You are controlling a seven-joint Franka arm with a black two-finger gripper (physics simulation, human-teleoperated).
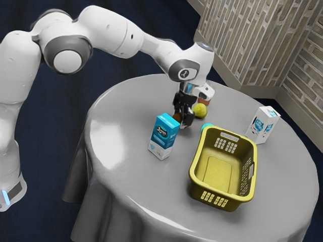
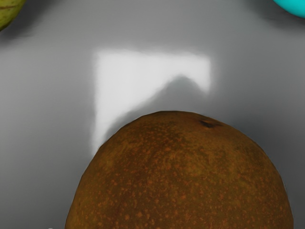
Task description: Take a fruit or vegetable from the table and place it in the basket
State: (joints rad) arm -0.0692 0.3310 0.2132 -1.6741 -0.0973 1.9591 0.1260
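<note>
Gripper (image 1: 183,121) pointing down at the brown fruit (image 1: 177,117), low over the grey surface (image 1: 116,116), in the exterior view; with the black parts in front of the fruit, I cannot tell whether it is pinched or merely just under the hand. The yellow fruit (image 1: 200,111) lies near, toward that view's right, and a reddish thing (image 1: 204,101) is beyond it, partly behind the hand. Nearer the camera, the blue carton (image 1: 164,136) stands upright. The yellow basket (image 1: 195,172) sits on the surface toward the exterior view's right, near the gripper yet apart from it, its mouth up; a teal thing (image 1: 205,127) peeks out beside its far rim. Past the basket, the white carton (image 1: 263,124) stands upright. In the wrist view, the brown fruit looms large and close to the hand, rounded, speckled orange, with a small dark pit. Beyond it, a bright patch of light on the surface is cut by a shadow, and parts of the yellow fruit and the teal thing show well apart from each other.
</note>
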